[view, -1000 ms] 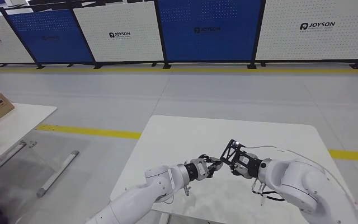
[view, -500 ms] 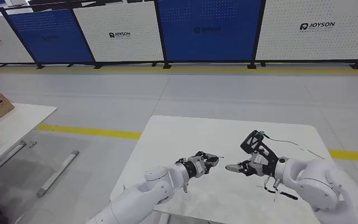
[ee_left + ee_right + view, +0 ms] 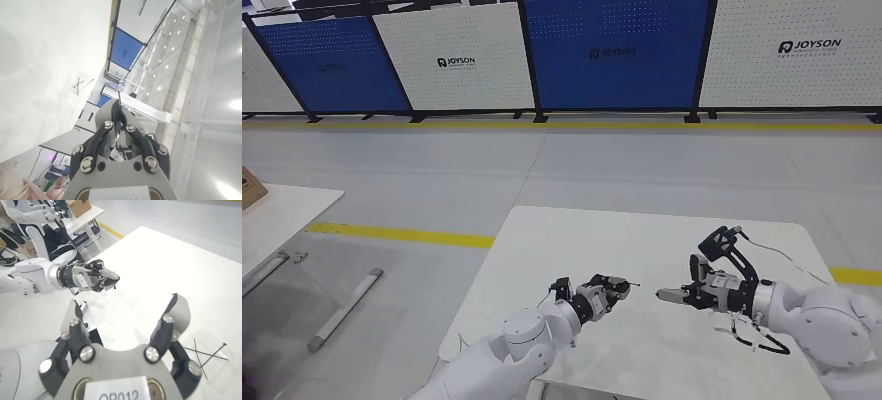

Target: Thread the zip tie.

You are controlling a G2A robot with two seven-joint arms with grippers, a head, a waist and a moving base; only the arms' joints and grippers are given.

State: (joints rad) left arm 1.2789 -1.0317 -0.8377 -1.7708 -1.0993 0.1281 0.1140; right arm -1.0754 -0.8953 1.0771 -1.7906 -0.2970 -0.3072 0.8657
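My left gripper [image 3: 619, 288] hovers over the near middle of the white table [image 3: 572, 240], shut on a thin black zip tie [image 3: 119, 98] whose tip sticks out past the fingertips. From the right wrist view the same left gripper [image 3: 111, 279] is clamped together with a short black end [image 3: 114, 287] hanging below it. My right gripper [image 3: 667, 296] points at it from a short gap away and stands open [image 3: 124, 299], nothing between its fingers. Three loose black zip ties [image 3: 206, 355] lie crossed on the table beside the right arm, also seen as crossed ties [image 3: 81, 85] from the left wrist.
The table's near left corner and edge [image 3: 132, 232] drop to the floor. A second white table [image 3: 282, 210] stands to the far left. Blue and white partition panels [image 3: 612, 50] line the back.
The right arm has pulled back to the right, away from the left gripper; the two were nearly touching a second ago. The left gripper has barely moved and keeps the zip tie.
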